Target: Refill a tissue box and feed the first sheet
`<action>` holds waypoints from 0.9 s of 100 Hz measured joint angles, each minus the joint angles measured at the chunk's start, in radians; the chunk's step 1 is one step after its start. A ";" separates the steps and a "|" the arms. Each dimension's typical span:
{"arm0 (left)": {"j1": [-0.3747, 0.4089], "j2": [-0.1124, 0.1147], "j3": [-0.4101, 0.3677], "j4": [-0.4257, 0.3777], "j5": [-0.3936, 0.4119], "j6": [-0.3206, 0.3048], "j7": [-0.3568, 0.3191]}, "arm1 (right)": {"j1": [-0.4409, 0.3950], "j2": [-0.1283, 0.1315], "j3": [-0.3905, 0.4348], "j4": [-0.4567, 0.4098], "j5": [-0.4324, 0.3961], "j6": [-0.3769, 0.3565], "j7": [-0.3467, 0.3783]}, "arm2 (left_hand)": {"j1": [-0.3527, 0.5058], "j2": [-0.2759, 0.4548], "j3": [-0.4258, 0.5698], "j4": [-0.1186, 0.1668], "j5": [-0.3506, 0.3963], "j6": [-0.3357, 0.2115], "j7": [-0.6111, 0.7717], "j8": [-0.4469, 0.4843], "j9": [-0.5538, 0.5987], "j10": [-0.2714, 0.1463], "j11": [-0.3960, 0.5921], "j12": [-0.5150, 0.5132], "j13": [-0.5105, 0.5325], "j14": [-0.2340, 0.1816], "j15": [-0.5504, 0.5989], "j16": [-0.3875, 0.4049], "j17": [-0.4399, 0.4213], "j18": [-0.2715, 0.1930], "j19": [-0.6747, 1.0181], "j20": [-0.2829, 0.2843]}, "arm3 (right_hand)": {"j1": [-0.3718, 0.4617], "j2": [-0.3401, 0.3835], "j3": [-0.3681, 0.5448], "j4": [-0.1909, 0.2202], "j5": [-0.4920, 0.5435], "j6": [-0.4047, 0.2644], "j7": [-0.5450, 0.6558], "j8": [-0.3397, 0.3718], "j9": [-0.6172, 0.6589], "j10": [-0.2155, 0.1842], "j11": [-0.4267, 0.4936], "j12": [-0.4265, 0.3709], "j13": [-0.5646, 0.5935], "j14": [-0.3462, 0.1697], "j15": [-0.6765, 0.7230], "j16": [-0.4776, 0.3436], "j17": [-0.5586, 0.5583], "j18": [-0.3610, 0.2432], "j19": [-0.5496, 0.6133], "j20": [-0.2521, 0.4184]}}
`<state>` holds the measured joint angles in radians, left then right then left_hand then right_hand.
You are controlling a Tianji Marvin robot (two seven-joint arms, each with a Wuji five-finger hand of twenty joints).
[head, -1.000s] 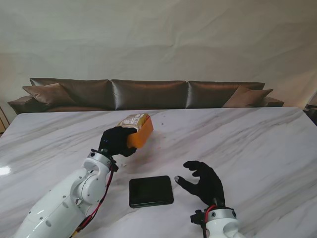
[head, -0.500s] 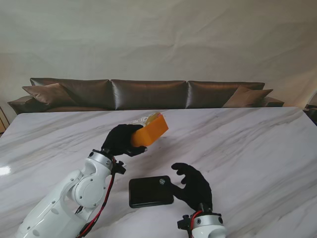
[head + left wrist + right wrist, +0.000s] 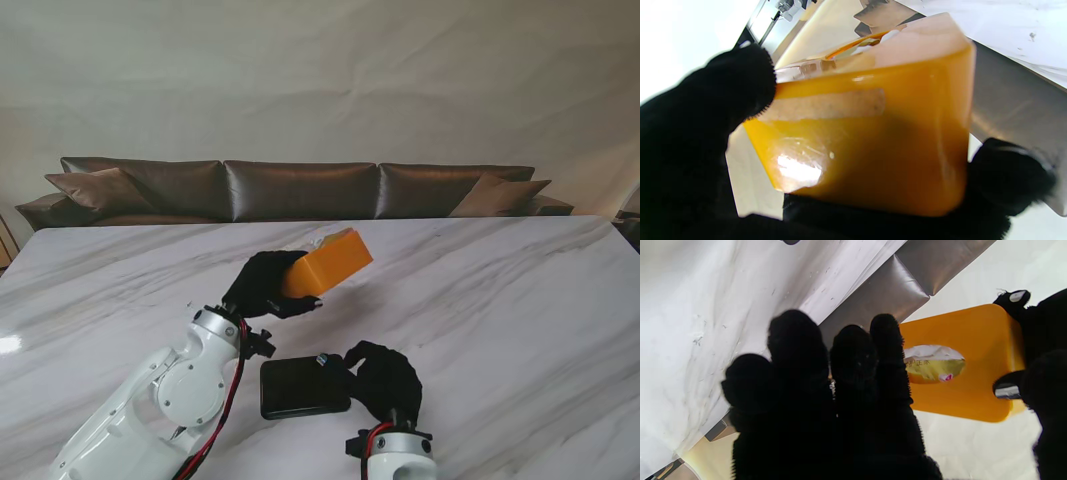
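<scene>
An orange tissue box (image 3: 330, 262) hangs tilted above the table, with my left hand (image 3: 262, 285) shut on its near end. The left wrist view shows its glossy orange wall (image 3: 873, 140) between my black fingers (image 3: 690, 140). In the right wrist view the box (image 3: 973, 350) shows its oval slot, and a yellow-and-white tissue pack (image 3: 933, 368) sits inside. A flat black panel (image 3: 300, 388) lies on the table nearer to me. My right hand (image 3: 385, 382) sits at that panel's right edge, fingers loosely curled, holding nothing; its fingers (image 3: 826, 400) point toward the box.
The white marble table (image 3: 500, 290) stretches wide to both sides. A dark brown sofa (image 3: 300, 190) runs along the table's far edge, before a pale wall.
My left hand has carried the orange box up and to the right. My right hand has slid left, up to the black panel's right edge, and curled its fingers.
</scene>
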<state>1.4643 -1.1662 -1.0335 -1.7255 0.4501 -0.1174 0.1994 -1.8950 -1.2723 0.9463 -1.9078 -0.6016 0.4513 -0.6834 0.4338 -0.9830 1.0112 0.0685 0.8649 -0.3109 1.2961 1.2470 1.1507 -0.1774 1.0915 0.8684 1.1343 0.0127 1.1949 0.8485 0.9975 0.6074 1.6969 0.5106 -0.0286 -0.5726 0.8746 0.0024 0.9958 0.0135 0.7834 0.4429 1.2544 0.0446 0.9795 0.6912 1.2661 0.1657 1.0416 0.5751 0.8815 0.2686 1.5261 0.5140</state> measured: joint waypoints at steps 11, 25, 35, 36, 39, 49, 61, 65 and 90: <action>0.003 0.001 0.009 -0.015 -0.004 -0.003 -0.010 | 0.013 -0.002 -0.001 0.008 0.007 0.004 0.002 | 0.000 0.000 0.000 0.000 0.000 0.009 0.005 0.000 0.000 0.003 0.003 0.000 0.000 0.000 0.004 -0.001 0.001 0.000 0.000 0.000 | -0.001 0.000 -0.001 -0.005 0.144 -0.016 0.073 0.021 0.102 -0.001 0.037 0.000 0.027 -0.011 0.131 0.029 0.051 0.007 0.052 -0.021; 0.005 0.001 0.021 -0.023 -0.006 -0.008 -0.015 | 0.035 -0.003 -0.010 0.023 -0.004 0.024 0.002 | 0.000 0.000 0.000 0.000 0.000 0.010 0.011 0.000 0.002 0.005 0.011 0.000 0.000 0.000 0.020 -0.012 0.003 0.000 0.001 -0.005 | -0.017 0.023 -0.012 -0.017 0.242 -0.031 0.201 0.048 0.132 -0.001 0.172 0.036 0.037 -0.012 0.259 0.071 0.101 0.030 0.106 -0.034; 0.006 0.002 0.030 -0.029 -0.006 -0.012 -0.021 | 0.051 -0.005 -0.016 0.031 -0.002 0.032 0.002 | 0.000 0.000 0.000 0.000 0.000 0.011 0.014 0.000 0.010 0.007 0.011 0.000 0.000 0.000 0.030 -0.013 0.003 0.000 0.001 -0.006 | -0.023 0.031 -0.026 -0.018 0.255 -0.041 0.330 0.057 0.133 -0.001 0.270 0.043 0.037 -0.010 0.323 0.107 0.125 0.053 0.123 -0.035; 0.006 0.002 0.031 -0.029 -0.006 -0.013 -0.022 | 0.053 -0.006 -0.016 0.032 -0.001 0.033 0.002 | 0.000 0.000 0.000 0.000 0.000 0.011 0.014 0.000 0.010 0.007 0.011 0.000 0.000 0.000 0.030 -0.013 0.003 0.000 0.001 -0.006 | -0.023 0.031 -0.026 -0.020 0.259 -0.041 0.340 0.058 0.133 -0.001 0.281 0.043 0.037 -0.010 0.328 0.111 0.126 0.054 0.124 -0.035; 0.007 0.002 0.034 -0.031 -0.006 -0.014 -0.024 | 0.058 -0.007 -0.018 0.034 0.001 0.035 0.003 | 0.000 0.000 0.000 0.000 0.000 0.011 0.015 0.000 0.010 0.007 0.011 0.000 0.000 0.000 0.033 -0.013 0.003 0.000 0.001 -0.006 | -0.023 0.039 -0.034 -0.020 0.265 -0.041 0.368 0.058 0.133 0.002 0.296 0.045 0.037 -0.008 0.339 0.115 0.133 0.063 0.125 -0.035; 0.008 0.003 0.041 -0.035 -0.006 -0.020 -0.031 | 0.081 -0.012 -0.024 0.047 0.005 0.052 0.004 | 0.000 0.000 0.000 0.000 0.000 0.012 0.016 0.000 0.011 0.007 0.011 0.000 0.000 0.000 0.037 -0.013 0.004 0.000 0.001 -0.006 | -0.023 0.055 -0.048 -0.029 0.266 -0.041 0.426 0.058 0.133 0.005 0.338 0.049 0.037 -0.007 0.359 0.138 0.137 0.067 0.126 -0.035; 0.013 0.003 0.046 -0.037 -0.012 -0.028 -0.032 | 0.112 -0.020 -0.027 0.070 0.011 0.071 0.003 | 0.000 0.000 0.000 0.000 0.000 0.012 0.021 0.000 0.011 0.008 0.019 0.000 0.001 0.000 0.046 -0.013 0.004 0.000 0.001 -0.007 | -0.023 0.090 -0.062 -0.030 0.266 -0.041 0.468 0.058 0.133 0.009 0.359 0.051 0.036 -0.004 0.377 0.151 0.142 0.078 0.127 -0.036; 0.015 0.003 0.046 -0.037 -0.014 -0.030 -0.032 | 0.121 -0.023 -0.027 0.078 0.015 0.074 0.002 | 0.000 0.000 0.000 0.000 0.000 0.013 0.022 0.000 0.011 0.008 0.019 0.000 0.001 0.000 0.046 -0.013 0.004 0.000 0.001 -0.007 | -0.023 0.100 -0.062 -0.030 0.266 -0.041 0.474 0.058 0.133 0.010 0.361 0.051 0.036 -0.003 0.379 0.151 0.144 0.079 0.127 -0.036; 0.032 0.003 0.042 -0.047 -0.014 -0.035 -0.032 | 0.150 -0.034 -0.024 0.111 0.028 0.091 -0.007 | 0.000 0.000 0.000 0.019 0.000 0.016 0.030 0.000 0.011 0.009 0.026 0.000 0.001 0.000 0.059 -0.014 0.005 0.000 0.007 -0.007 | -0.023 0.204 -0.113 -0.040 0.268 -0.042 0.487 0.044 0.133 0.017 0.368 0.051 0.035 0.005 0.383 0.153 0.146 0.089 0.127 -0.037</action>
<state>1.4967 -1.1632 -0.9911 -1.7723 0.4363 -0.1525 0.1678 -1.7453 -1.3066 0.9227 -1.7964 -0.5741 0.5421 -0.6904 0.4335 -0.9830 1.0112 0.0880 0.8651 -0.2951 1.3258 1.2473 1.1614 -0.1682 1.1180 0.8684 1.1352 0.0123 1.2534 0.8347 1.0021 0.6074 1.7041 0.5037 -0.0513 -0.3690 0.7616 -0.0374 1.2637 -0.0281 1.2704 0.4872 1.3874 0.0618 1.3473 0.7427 1.3011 0.1709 1.4249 0.7277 1.0271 0.3579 1.6530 0.4774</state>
